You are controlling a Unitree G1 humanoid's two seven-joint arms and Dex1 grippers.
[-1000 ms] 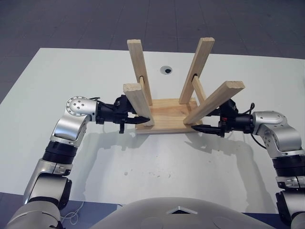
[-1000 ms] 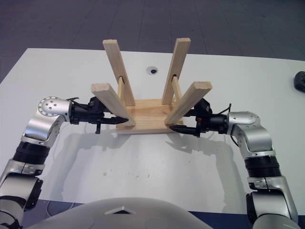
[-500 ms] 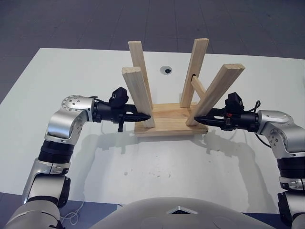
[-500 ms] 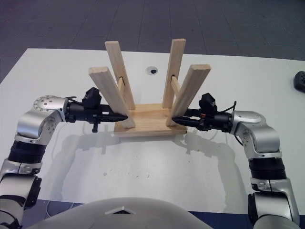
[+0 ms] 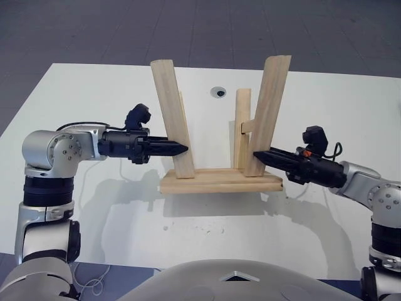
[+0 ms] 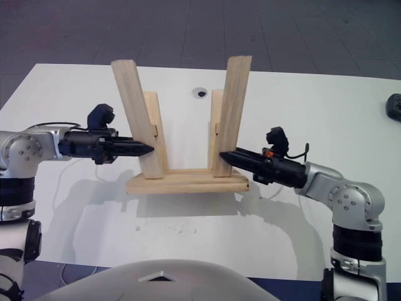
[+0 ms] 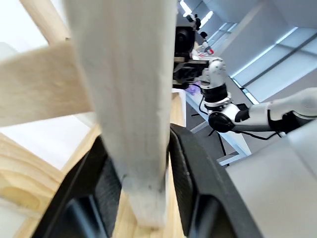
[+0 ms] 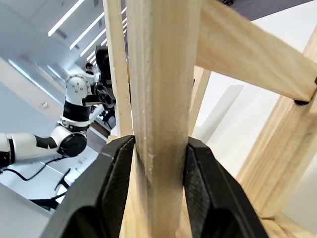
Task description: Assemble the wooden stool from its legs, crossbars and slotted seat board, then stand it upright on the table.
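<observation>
Stool [image 5: 188, 179] is inverted at mid-surface [image 5: 94, 207], seat board [image 5: 250, 183] lowest, legs pointing up. Whether the board rests on the surface or hangs just above it cannot be told. Left tool [image 5: 182, 148] is clamped on the near left leg [image 5: 170, 106], fingers [image 7: 185, 168] on both sides. Right tool [image 5: 257, 154] is clamped on the near right leg [image 5: 272, 100]. A crossbar [image 5: 248, 127] joins that leg to the far right leg. A grommet [image 5: 218, 92] lies toward the far edge.

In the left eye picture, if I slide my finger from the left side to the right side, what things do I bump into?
Left pincer → near left leg → round hole in the table → far right leg → near right leg → right pincer.
</observation>
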